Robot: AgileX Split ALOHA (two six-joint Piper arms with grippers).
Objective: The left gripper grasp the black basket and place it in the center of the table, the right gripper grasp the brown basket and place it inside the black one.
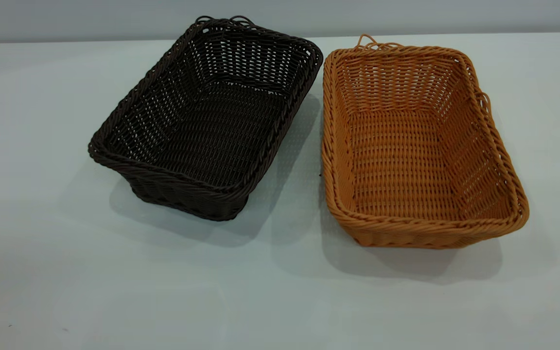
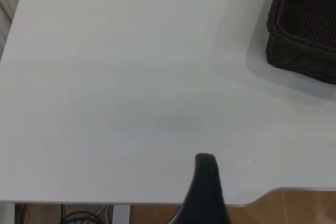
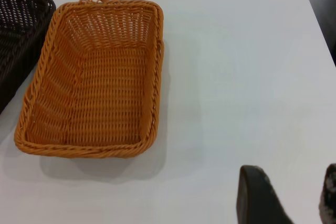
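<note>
Your right gripper hangs over bare table w/ fingers apart, holding nothing; left gripper spread can't be told. Black basket sits just beside brown basket, both upright.

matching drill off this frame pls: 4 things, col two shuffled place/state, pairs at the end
Things:
1. black basket
2. brown basket
3. right gripper
4. table

Place or state:
A. white surface bearing both baskets
B. empty, on the exterior view's right half
C. fingers apart, over bare table, touching neither basket
D. empty, on the exterior view's left half, angled against its neighbour

Pairs: 1-D, 2-B, 3-C, 4-A
</note>
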